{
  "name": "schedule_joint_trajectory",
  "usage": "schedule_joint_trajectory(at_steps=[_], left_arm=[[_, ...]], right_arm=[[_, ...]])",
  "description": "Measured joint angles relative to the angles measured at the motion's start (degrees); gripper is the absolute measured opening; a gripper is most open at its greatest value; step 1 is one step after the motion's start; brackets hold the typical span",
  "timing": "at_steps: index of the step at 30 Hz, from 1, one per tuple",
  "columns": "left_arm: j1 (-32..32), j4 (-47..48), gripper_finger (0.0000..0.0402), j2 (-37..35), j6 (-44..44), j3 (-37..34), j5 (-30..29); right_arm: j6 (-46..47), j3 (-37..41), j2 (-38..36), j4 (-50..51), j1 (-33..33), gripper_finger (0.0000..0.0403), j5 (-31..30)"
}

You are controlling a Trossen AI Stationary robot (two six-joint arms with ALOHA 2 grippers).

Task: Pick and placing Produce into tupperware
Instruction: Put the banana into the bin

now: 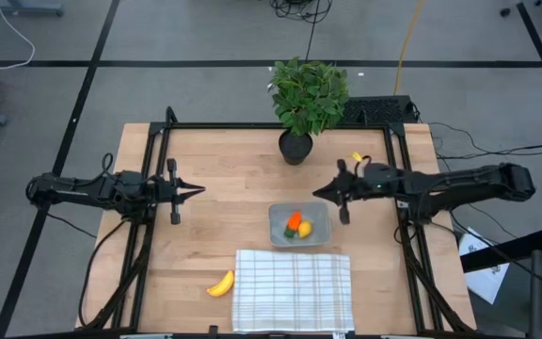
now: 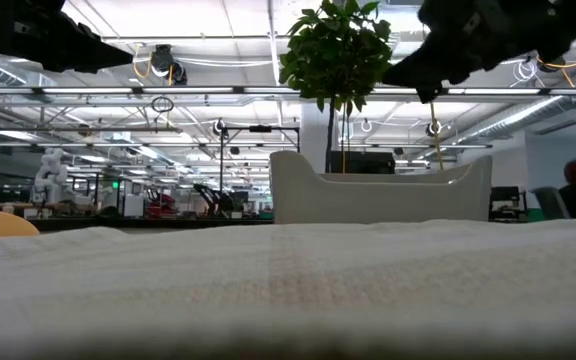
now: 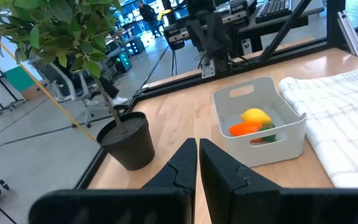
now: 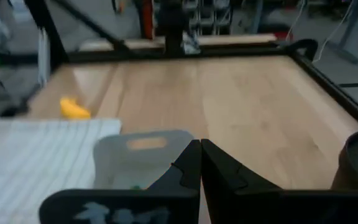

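Observation:
The tupperware (image 1: 298, 224) sits on the table mid-right, just beyond the white checked cloth (image 1: 292, 290). Inside it lie the orange carrot (image 1: 294, 221) and the round yellow fruit (image 1: 305, 229); the left wrist view shows the tupperware (image 3: 260, 124) with the carrot (image 3: 244, 129) and the fruit (image 3: 255, 116) too. The banana (image 1: 220, 284) lies on the wood left of the cloth, and the right wrist view shows the banana (image 4: 74, 109) as well. My left gripper (image 1: 196, 189) hovers shut left of the tupperware. My right gripper (image 1: 318, 193) hovers shut just beyond the tupperware's far right corner.
A leafy plant (image 1: 307, 94) in a black pot (image 1: 294, 146) stands at the table's far middle, beyond the tupperware. The cloth covers the near middle. Bare wood lies between my left gripper and the tupperware. A black frame rims the table (image 1: 149, 132).

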State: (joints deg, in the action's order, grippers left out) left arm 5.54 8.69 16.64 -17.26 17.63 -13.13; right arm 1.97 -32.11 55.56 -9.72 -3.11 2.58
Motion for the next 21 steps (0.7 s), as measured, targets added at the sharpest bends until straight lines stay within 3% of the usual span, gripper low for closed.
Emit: schedule_joint_trajectory(at_steps=[5,13,21], left_arm=[[0.0,-0.1,0.0024,0.0,0.0,0.0,-0.1],[0.0,-0.1,0.0024,0.0,0.0,0.0,-0.5],[0.0,-0.1,0.0024,0.0,0.0,0.0,-0.5]], right_arm=[[3.6,7.0,-4.9,-6.1,-1.0,0.0,0.4],[4.9,13.9,-10.1,-15.2,3.9,0.0,0.3],[3.4,17.5,-15.5,-17.3,6.0,0.0,0.3]])
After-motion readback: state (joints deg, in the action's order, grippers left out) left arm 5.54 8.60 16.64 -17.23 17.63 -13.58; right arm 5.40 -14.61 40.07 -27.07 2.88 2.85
